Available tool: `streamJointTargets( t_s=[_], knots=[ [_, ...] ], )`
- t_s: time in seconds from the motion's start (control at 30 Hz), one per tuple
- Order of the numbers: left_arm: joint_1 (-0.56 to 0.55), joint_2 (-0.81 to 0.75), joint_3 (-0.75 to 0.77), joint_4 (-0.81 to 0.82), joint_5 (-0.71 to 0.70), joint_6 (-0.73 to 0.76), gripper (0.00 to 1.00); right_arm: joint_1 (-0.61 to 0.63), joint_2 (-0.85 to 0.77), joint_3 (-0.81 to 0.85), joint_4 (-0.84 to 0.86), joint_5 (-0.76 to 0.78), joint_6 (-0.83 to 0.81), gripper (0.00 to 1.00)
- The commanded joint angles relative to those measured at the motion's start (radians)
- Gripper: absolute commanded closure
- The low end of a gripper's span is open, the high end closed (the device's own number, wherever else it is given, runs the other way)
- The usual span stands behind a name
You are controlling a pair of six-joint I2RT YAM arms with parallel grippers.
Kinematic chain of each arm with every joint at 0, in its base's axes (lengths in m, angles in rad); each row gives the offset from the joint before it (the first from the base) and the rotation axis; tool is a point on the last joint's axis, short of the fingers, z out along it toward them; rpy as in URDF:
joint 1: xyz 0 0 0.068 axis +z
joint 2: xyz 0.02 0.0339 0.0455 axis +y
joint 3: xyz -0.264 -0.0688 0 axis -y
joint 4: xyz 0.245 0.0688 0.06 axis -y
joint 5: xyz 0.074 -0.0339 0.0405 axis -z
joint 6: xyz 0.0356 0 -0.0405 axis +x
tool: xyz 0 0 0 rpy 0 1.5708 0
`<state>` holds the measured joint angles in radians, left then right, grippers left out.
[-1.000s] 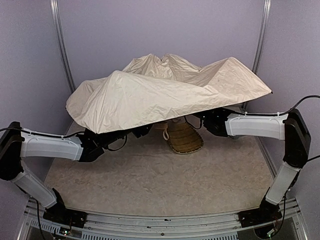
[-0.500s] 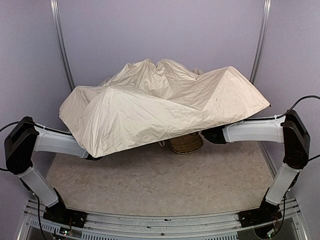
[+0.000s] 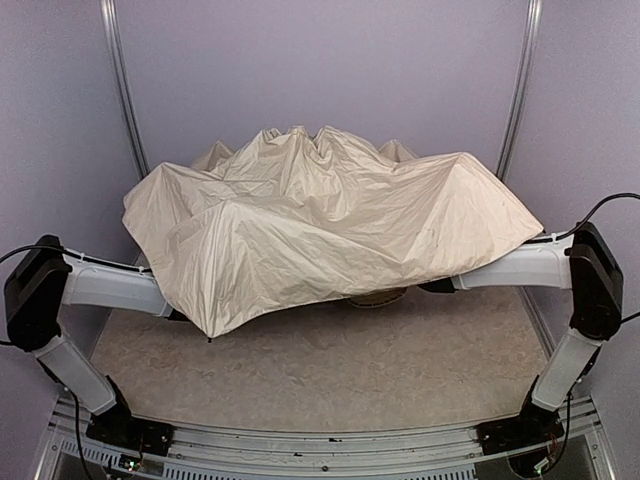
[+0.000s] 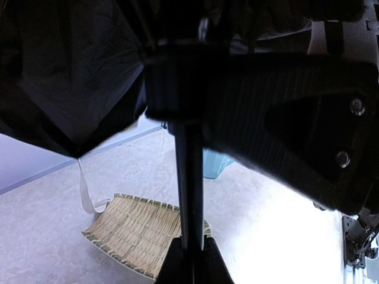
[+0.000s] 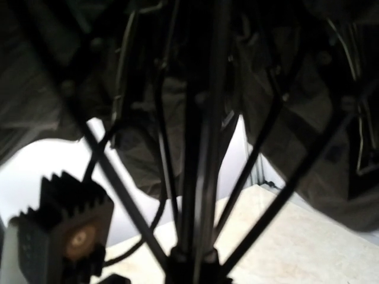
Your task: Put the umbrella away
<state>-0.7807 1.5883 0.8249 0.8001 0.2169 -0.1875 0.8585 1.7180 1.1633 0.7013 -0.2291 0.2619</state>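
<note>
The umbrella (image 3: pixel 320 225) hangs half-collapsed over the table, its cream canopy crumpled and draped over both arms' ends, so both grippers are hidden in the top view. In the left wrist view my left gripper (image 4: pixel 193 239) is shut on the thin black shaft (image 4: pixel 188 177), just below a black block (image 4: pixel 177 89) on it. A pale strap (image 4: pixel 86 198) dangles from the canopy edge. In the right wrist view my right gripper (image 5: pixel 194 253) is shut on the shaft (image 5: pixel 204 148), with black ribs (image 5: pixel 266 136) fanning out around it under the dark fabric.
A woven straw basket tray (image 4: pixel 136 228) lies on the table under the umbrella; only a sliver of that tray (image 3: pixel 378 296) shows from above. A light blue object (image 4: pixel 214 164) sits behind the shaft. The left arm (image 3: pixel 110 285) and right arm (image 3: pixel 520 265) reach in from the sides.
The canopy has sunk and crumpled inward, now covering the basket and both grippers. The left arm sank a little under the fabric and its gripper shut on the shaft.
</note>
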Motion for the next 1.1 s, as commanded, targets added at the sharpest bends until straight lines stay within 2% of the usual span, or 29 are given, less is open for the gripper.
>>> streamJointTargets(
  t_s=[0.0,0.53,0.8,0.97,1.07],
  knots=[
    [0.014,-0.094,0.061,0.199,-0.033,0.038,1.00,0.027,0.049,-0.061,-0.169,0.041,-0.044,1.00],
    [0.006,-0.098,0.089,0.359,-0.061,0.023,1.00,0.045,0.090,-0.137,-0.161,0.027,0.030,1.00],
    [0.000,-0.062,0.074,0.305,-0.044,0.002,0.99,0.022,0.023,-0.135,-0.131,0.060,0.031,1.00],
    [-0.011,-0.042,0.044,0.165,-0.038,0.037,0.80,-0.042,-0.064,-0.112,-0.057,0.079,0.067,1.00],
    [-0.027,-0.031,0.019,0.085,-0.025,0.079,0.63,-0.076,-0.113,-0.089,-0.008,0.089,0.065,1.00]
  ],
)
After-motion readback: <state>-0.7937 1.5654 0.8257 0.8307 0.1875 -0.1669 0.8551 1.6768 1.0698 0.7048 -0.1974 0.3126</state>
